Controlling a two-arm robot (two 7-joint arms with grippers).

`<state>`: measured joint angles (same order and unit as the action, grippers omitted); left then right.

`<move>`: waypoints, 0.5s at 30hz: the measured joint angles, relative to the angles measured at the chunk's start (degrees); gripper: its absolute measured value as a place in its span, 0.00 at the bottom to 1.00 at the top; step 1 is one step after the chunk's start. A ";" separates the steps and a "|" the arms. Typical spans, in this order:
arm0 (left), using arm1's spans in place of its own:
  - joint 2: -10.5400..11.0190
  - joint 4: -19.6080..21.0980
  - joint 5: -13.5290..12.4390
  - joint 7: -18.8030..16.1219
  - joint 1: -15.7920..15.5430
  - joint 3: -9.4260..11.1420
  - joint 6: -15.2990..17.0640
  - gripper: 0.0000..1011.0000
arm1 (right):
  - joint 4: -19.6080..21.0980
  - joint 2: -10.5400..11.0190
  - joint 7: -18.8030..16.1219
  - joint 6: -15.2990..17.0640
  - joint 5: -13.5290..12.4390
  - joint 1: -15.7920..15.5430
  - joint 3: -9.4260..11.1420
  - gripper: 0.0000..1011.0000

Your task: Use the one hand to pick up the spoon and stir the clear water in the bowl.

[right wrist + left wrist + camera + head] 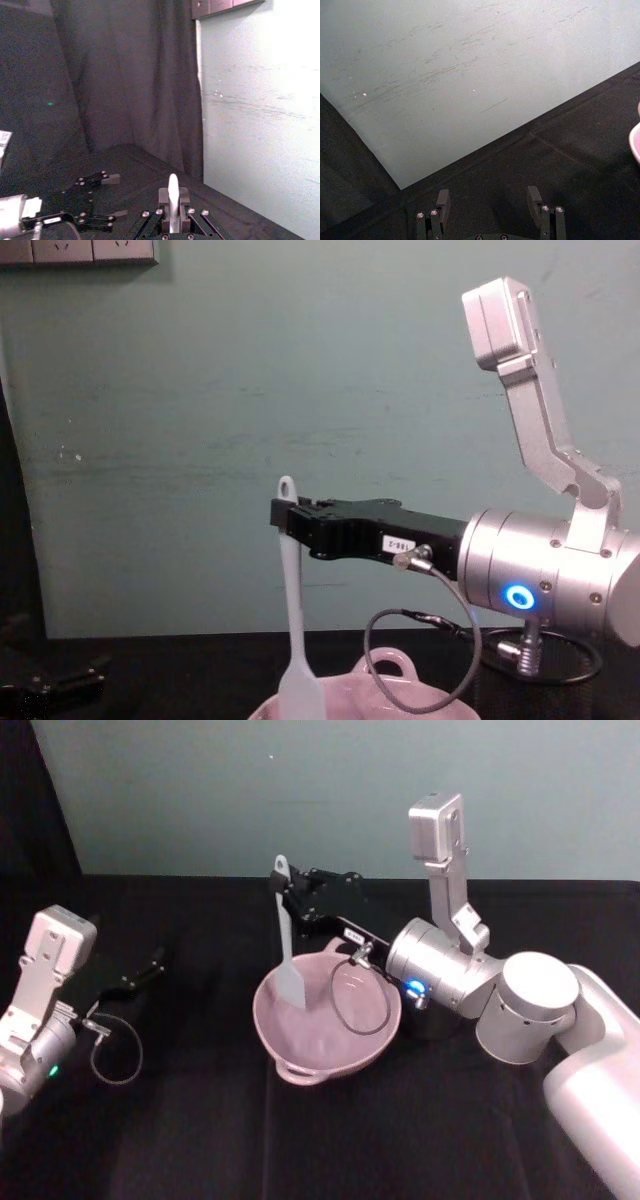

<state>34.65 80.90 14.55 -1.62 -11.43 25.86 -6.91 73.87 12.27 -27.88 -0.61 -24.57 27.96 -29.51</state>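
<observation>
The white spoon (287, 955) hangs upright, its paddle blade down inside the pale pink bowl (310, 1040) at the table's middle. My right gripper (288, 898) is shut on the handle just below its holed end. From the chest the gripper (290, 518) holds the spoon (296, 630) over the bowl (350, 702). The handle (172, 197) shows upright between the right fingers. The clear water is too faint to make out. My left gripper (152, 963) rests open at the left, apart from the bowl, its fingers (442, 199) spread over bare cloth.
Black cloth covers the table up to a pale green wall (330, 790). A grey cable loop (358, 1005) from the right wrist droops over the bowl's right side. A sliver of the bowl's rim (636, 140) shows beside the left gripper. A dark curtain (125, 75) hangs at the left.
</observation>
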 joint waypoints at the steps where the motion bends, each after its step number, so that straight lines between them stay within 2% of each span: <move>1: 0.00 0.00 0.00 0.00 0.00 0.00 0.00 1.00 | -0.17 0.01 0.01 0.04 0.00 0.14 0.13 0.11; 8: 0.00 0.00 0.00 0.00 0.00 0.00 0.00 1.00 | 0.04 1.17 0.78 0.54 -0.03 0.08 1.50 0.11; 15: 0.00 0.00 0.00 0.00 0.00 0.00 0.00 1.00 | 3.17 3.91 1.72 1.27 -0.30 -2.21 3.43 0.11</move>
<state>34.65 80.90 14.55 -1.62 -11.43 25.86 -6.91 77.05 16.18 -26.16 0.66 -24.87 25.75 -26.08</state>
